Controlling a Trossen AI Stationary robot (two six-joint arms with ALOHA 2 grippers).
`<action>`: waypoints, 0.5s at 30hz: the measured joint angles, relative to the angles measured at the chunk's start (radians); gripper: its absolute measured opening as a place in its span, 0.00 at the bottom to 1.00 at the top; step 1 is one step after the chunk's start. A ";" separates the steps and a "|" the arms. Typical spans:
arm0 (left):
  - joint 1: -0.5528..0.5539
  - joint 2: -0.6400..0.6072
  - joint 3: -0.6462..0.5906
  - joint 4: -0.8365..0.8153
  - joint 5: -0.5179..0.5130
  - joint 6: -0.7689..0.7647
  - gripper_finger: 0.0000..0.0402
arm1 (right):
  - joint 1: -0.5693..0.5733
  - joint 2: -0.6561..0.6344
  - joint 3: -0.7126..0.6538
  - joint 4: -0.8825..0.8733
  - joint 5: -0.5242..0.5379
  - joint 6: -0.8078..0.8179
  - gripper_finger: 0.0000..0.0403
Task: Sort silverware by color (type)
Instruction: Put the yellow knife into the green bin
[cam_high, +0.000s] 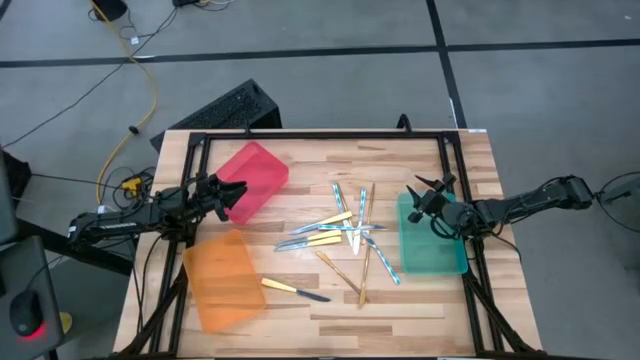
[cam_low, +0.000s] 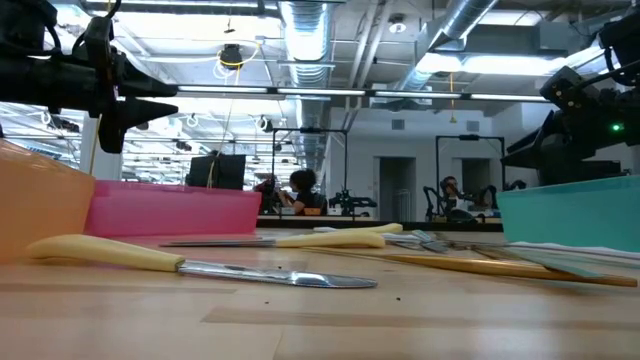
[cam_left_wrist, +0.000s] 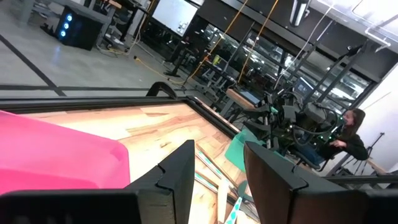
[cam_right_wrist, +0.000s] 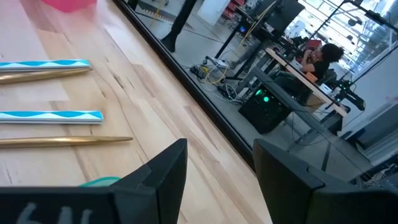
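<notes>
The silverware lies in a loose pile (cam_high: 345, 235) on the wooden table between the bins: gold pieces, silvery-blue ones and yellow-handled ones, crossing one another. One yellow-handled knife (cam_high: 295, 290) lies apart beside the orange bin and shows in the low view (cam_low: 200, 262). My left gripper (cam_high: 235, 190) hovers open and empty at the red bin's near corner (cam_left_wrist: 217, 155). My right gripper (cam_high: 425, 195) hovers open and empty over the green bin's far left corner (cam_right_wrist: 219, 155). Blue-patterned handles (cam_right_wrist: 46, 64) and a gold piece (cam_right_wrist: 62, 142) show ahead of it.
A red bin (cam_high: 255, 175) stands at the far left, an orange bin (cam_high: 222, 278) at the near left and a green bin (cam_high: 432, 240) at the right. A black frame rail (cam_high: 320, 135) runs along the table's far edge and sides. A person sits in the room behind (cam_left_wrist: 351, 130).
</notes>
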 joint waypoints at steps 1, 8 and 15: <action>0.000 0.000 0.000 0.000 0.000 0.000 0.30 | 0.000 0.000 0.000 0.000 0.000 0.000 0.51; 0.000 0.000 0.000 0.000 0.004 0.017 0.30 | -0.021 0.000 0.000 -0.001 0.008 -0.085 0.51; 0.000 0.000 0.000 0.000 0.007 0.026 0.30 | -0.024 0.000 0.000 0.000 0.001 -0.072 0.51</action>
